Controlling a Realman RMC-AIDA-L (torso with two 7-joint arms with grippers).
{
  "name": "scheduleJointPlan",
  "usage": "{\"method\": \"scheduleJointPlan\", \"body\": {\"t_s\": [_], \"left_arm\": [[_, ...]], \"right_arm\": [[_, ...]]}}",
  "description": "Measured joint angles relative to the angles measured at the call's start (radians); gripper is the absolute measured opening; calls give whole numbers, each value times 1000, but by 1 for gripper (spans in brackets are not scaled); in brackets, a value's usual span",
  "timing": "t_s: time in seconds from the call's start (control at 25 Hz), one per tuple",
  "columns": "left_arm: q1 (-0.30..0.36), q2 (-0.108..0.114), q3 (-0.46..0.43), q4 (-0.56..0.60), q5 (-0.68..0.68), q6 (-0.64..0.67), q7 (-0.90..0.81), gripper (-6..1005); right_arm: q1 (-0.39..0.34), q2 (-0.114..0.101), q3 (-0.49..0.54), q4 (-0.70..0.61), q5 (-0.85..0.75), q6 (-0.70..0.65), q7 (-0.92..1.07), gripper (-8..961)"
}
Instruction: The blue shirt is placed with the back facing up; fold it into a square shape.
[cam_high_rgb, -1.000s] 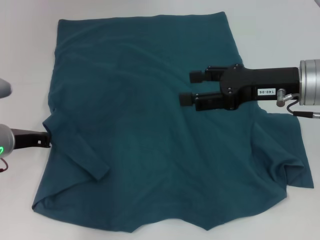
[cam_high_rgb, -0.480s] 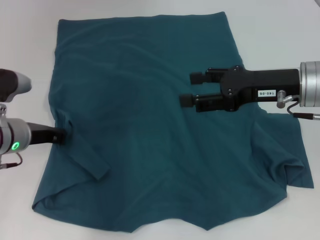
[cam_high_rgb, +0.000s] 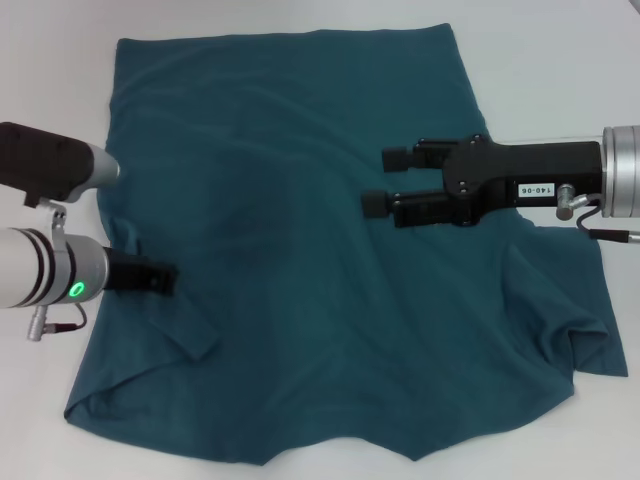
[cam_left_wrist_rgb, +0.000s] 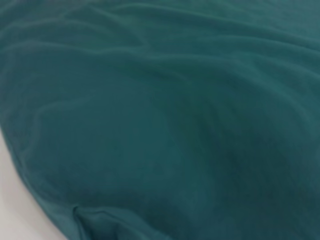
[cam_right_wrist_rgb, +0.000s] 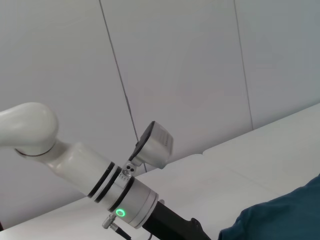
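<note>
The blue shirt (cam_high_rgb: 290, 300) lies spread flat on the white table, hem at the far side. Its left sleeve (cam_high_rgb: 172, 325) is folded in over the body, and its right sleeve (cam_high_rgb: 570, 320) is rumpled near the right edge. My left gripper (cam_high_rgb: 165, 278) reaches in from the left, low over the shirt just above the folded sleeve. My right gripper (cam_high_rgb: 385, 178) hovers over the shirt's right half, open, with nothing between its fingers. The left wrist view is filled with the shirt's fabric (cam_left_wrist_rgb: 175, 125). In the right wrist view, a corner of the shirt (cam_right_wrist_rgb: 280, 215) shows to the right of the left arm (cam_right_wrist_rgb: 100, 185).
Bare white table (cam_high_rgb: 560, 60) surrounds the shirt at the far side, left and right. A strip of table (cam_left_wrist_rgb: 15, 210) shows beside the fabric in the left wrist view. Pale wall panels (cam_right_wrist_rgb: 190, 65) stand behind the table.
My left arm has come in from the left edge and moved right, onto the shirt by the folded sleeve. The right gripper has stayed put, but the shirt's left edge by the folded sleeve has been pushed in to the right.
</note>
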Motion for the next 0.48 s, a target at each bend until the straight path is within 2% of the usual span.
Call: {"method": "scheduleJointPlan", "body": {"t_s": [0.24, 0.36, 0.48], "left_arm": [[-5, -1, -11, 6, 0, 1, -12, 24], [24, 0, -14, 48, 0, 5, -50, 65], [81, -5, -10, 127, -2, 19, -81, 124]], "right_arm": [[-2, 0, 0, 1, 1, 0, 0, 866], [-2, 0, 0, 1, 1, 0, 0, 866], [-2, 0, 0, 1, 1, 2, 0, 866]]}}
